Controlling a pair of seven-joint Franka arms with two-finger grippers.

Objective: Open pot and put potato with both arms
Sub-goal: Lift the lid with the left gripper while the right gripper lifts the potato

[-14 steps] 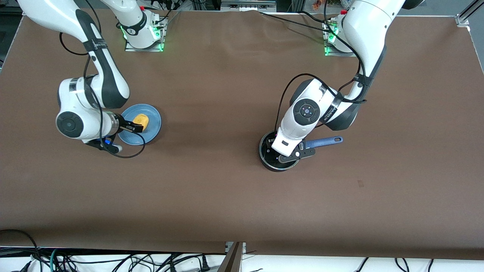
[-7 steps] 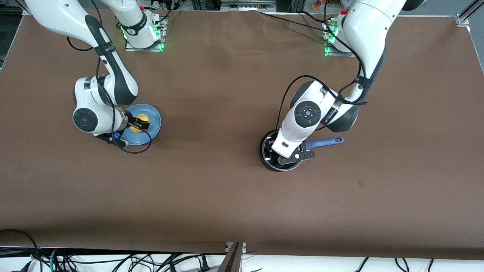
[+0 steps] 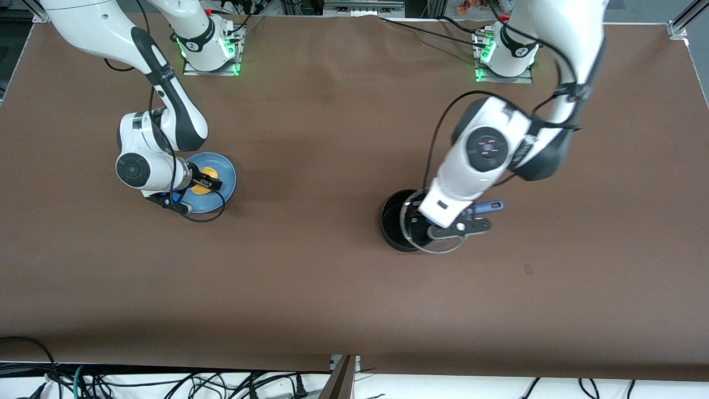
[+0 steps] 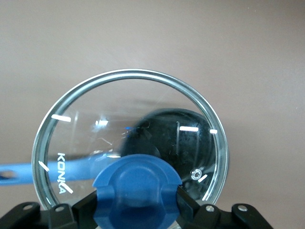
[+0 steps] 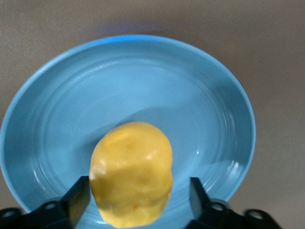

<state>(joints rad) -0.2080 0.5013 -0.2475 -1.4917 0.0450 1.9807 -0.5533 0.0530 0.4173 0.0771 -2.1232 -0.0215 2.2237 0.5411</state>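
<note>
The black pot [image 3: 396,224] stands open, its blue handle [image 3: 490,206] pointing toward the left arm's end. My left gripper [image 3: 443,223] is shut on the blue knob [image 4: 137,188] of the glass lid [image 3: 437,246]. It holds the lid in the air, partly over the pot and its handle. Through the lid glass [image 4: 119,95] the pot [image 4: 176,138] shows below. The yellow potato [image 3: 199,189] lies on the light-blue plate [image 3: 224,174]. My right gripper [image 3: 207,183] is open around the potato [image 5: 131,171], one finger on each side, low over the plate [image 5: 143,81].
Brown table cloth [image 3: 310,277] covers the whole table between plate and pot and toward the front camera. The two arm bases [image 3: 210,44] stand at the edge farthest from the front camera. Cables hang off the edge nearest it.
My left gripper has lifted the lid off the pot and carried it toward the left arm's end. My right gripper has moved in over the plate and now straddles the potato.
</note>
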